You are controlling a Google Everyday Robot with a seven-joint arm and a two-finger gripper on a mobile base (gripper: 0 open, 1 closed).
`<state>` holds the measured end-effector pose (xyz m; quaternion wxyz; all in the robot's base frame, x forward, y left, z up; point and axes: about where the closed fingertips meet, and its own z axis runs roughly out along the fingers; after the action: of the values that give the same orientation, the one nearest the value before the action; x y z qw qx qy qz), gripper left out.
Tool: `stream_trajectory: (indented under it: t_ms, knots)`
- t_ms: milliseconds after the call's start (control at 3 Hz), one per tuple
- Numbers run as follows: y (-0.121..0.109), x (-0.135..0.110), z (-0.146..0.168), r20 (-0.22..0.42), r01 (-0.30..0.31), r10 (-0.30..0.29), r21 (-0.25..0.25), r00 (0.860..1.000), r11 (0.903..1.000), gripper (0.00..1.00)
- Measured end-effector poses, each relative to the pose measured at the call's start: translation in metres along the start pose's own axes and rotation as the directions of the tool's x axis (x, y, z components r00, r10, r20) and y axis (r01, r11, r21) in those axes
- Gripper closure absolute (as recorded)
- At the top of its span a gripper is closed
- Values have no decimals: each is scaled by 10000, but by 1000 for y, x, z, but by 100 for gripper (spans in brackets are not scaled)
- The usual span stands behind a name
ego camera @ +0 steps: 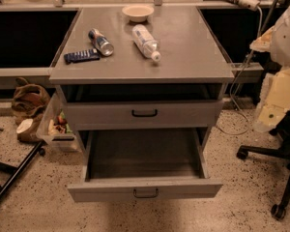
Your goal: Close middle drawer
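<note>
At the right edge, beside the cabinet's flank: gripper [273, 108], pale cream and blocky, hanging apart from the drawers; whether it is parted or closed, I cannot tell. Middle drawer [145, 161], matte grey, a wide shallow box with a low flat front, is standing pulled far out, its small dark bar handle [146, 193] facing forward. The taller-fronted top drawer [183, 114] is sitting shut above. On the smooth cabinet top [183, 57], a clear bottle [146, 41] and metal can [101, 41] are lying sideways, with a round cream bowl [137, 12] behind.

Floor: you see speckled terrazzo [246, 197].
Right: your office chair [266, 151], on black castors.
Left: brown bag [30, 98], clear bin [55, 140] beside it.
Light: warm, dim.
</note>
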<state>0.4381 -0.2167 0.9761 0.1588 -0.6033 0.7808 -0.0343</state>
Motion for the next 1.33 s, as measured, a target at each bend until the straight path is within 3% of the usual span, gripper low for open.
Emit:
stream_trajectory:
  t_ms: [667, 1000, 1333]
  knots:
    - [2, 5, 14, 28, -331, 331, -50, 9994, 9994, 0]
    - [14, 13, 44, 208, -665, 672, -340, 9975, 9972, 0]
    - [46, 33, 94, 280, -1077, 1117, -1177, 9933, 9872, 0]
